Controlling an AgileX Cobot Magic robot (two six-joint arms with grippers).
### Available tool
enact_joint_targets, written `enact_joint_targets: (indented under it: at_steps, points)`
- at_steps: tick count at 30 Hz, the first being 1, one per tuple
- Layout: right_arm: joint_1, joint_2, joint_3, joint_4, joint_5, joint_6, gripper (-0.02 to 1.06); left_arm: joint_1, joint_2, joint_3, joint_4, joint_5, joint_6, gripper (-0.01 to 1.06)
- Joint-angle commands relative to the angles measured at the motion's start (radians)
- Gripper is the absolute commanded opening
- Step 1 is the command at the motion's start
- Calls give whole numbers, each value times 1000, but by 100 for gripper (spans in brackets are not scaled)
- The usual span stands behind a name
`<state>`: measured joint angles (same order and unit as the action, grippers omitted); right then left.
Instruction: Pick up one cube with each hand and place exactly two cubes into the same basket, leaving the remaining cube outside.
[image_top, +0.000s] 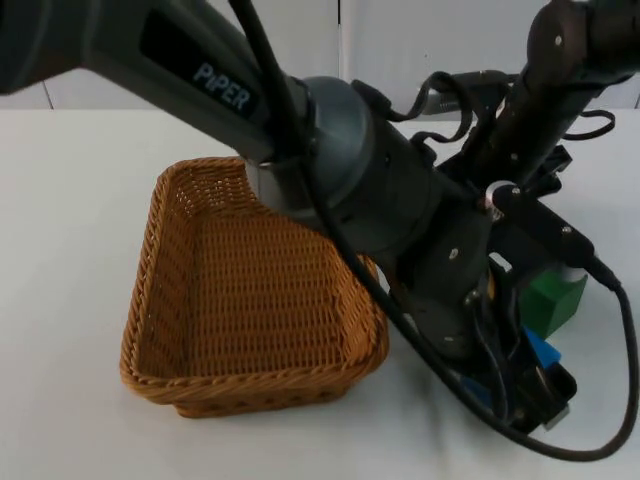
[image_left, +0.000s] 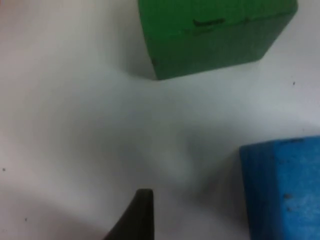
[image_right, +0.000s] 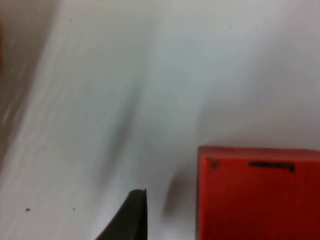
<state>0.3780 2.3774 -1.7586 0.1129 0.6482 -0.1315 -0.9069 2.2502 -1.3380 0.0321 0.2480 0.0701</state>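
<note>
Your left gripper (image_top: 535, 385) is down low near the counter's front right corner, right of the wicker basket (image_top: 160, 300), which sits empty toward the middle of the counter. The blue cube (image_left: 282, 187) lies just beside its fingertip and the green cube (image_left: 215, 35) a little beyond; the two are apart on the white counter (image_left: 75, 110). I cannot tell how its jaws stand. Your right gripper is hidden behind the left arm in the top view; its wrist view puts the red cube (image_right: 257, 192) just beside its fingertip, and again I cannot tell whether those jaws are apart or together.

My judgement: you're lining up both picks. Centre the blue cube between the left jaws before closing, staying off the green one. Square the right jaws to the red cube's flat faces.

The top view gives you the basket and how the two arms crowd each other, yet hides the red cube. The wrist views give you each cube's offset from its fingertip, which the top view can't
</note>
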Motion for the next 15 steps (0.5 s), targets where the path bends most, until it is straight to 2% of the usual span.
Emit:
enact_joint_targets:
  at_steps: [1, 4, 8, 9, 11, 14, 15]
  points:
    - [6, -3, -5, -3, -5, 1, 104, -4, 5, -5, -1, -9, -7, 105]
    - [6, -3, -5, -3, -5, 1, 101, -4, 14, -5, -1, -11, -7, 105]
    - [6, -3, -5, -3, -7, 1, 80, -4, 18, -5, -1, -9, -7, 105]
    - [6, -3, -5, -3, -7, 1, 80, -4, 18, -5, -1, -9, -7, 105]
    - [6, -3, -5, -3, -7, 1, 69, -4, 18, -5, -1, -4, -7, 105]
    - [6, -3, -5, -3, -4, 1, 47, -4, 18, -5, -1, 1, -7, 97]
    - [6, -3, -5, -3, -4, 1, 47, -4, 18, -5, -1, 1, -7, 97]
